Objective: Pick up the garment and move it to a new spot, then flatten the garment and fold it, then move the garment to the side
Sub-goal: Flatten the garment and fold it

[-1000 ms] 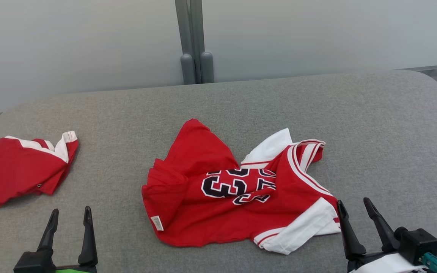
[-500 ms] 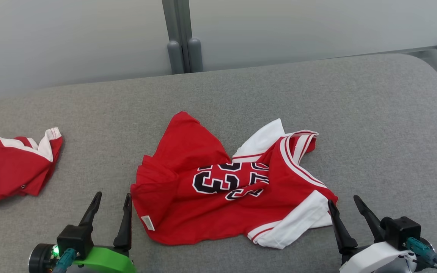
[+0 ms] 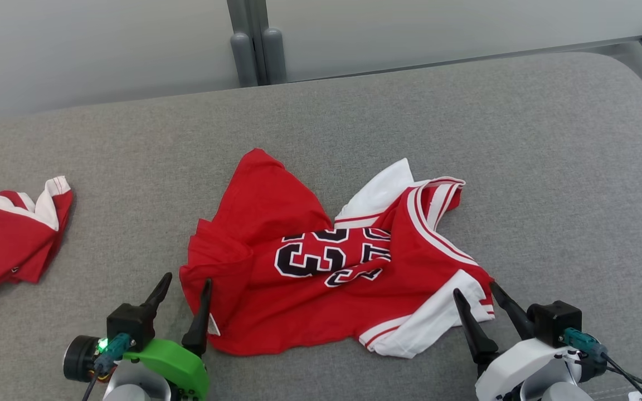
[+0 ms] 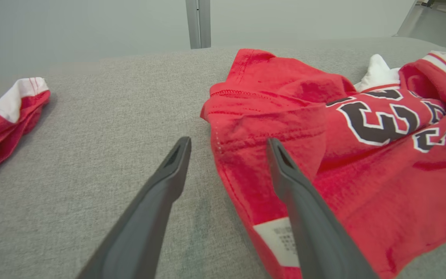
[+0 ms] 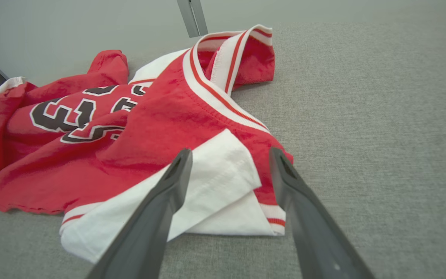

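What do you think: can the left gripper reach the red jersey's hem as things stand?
Probably yes: the open left gripper brackets the red jersey's hem by its white tag, nothing between.

Head cam: high, facing forward and down, whole jersey (image 3: 310,312) on grey cushion (image 3: 521,139) in frame. Left wrist cam: low, close, skimming the cushion, at jersey's hem tag (image 4: 273,240) corner. Right wrist cam: low, close, at white sleeve (image 5: 219,174). All three overlap on the number print (image 3: 321,257).
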Motion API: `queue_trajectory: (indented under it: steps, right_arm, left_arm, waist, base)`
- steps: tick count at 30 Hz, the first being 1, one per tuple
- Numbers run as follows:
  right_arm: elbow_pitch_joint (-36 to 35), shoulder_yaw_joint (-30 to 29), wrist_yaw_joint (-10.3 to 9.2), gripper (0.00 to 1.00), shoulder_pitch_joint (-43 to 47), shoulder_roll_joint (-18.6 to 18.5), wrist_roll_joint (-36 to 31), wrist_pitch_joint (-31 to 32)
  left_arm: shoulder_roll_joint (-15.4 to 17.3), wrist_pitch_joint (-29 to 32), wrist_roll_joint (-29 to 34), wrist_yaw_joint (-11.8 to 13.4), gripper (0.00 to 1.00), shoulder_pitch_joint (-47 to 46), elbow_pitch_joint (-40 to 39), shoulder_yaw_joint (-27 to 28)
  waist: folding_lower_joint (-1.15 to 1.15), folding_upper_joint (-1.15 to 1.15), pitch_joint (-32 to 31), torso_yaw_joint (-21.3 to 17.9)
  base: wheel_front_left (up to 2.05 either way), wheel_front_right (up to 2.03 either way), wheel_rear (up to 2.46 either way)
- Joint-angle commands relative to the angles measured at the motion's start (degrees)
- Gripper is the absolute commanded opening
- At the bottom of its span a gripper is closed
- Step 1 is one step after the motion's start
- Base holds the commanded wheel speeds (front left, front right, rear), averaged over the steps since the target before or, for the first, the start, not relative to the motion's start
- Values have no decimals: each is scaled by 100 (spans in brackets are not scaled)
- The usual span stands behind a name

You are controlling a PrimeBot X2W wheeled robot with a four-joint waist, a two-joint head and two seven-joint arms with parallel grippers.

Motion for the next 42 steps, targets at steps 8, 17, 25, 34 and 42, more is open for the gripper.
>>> queue_trajectory:
  steps: [8, 17, 25, 34, 42]
  right_arm:
    - [276, 160, -8, 100, -253, -28, 194, -4]
    - [242, 277, -8, 0, -305, -68, 328, -5]
    - [-348, 42, -8, 0, 36, -85, 208, -5]
    - [-913, 125, -8, 0, -496, -175, 308, -5]
    - [-654, 299, -8, 0, -2282, -381, 861, -4]
  left_arm:
    - [-20, -3, -319, -13, 100, -393, 393, -212]
    - [-23, -3, -582, -13, 0, -519, 609, -378]
    - [-15, -3, -449, -14, 0, -86, 20, -46]
    - [120, -3, -279, -14, 0, -404, -741, 93]
    - [634, 49, -524, -14, 0, -2343, -519, -478]
  waist:
    - [0, 0, 114, 26]
    - [0, 0, 134, 38]
    - [0, 0, 11, 34]
    - [0, 0, 78, -26]
    - [0, 0, 759, -122]
  base:
    - [0, 0, 0]
    - [0, 0, 0]
    - [0, 0, 0]
    - [0, 0, 0]
    - [0, 0, 0]
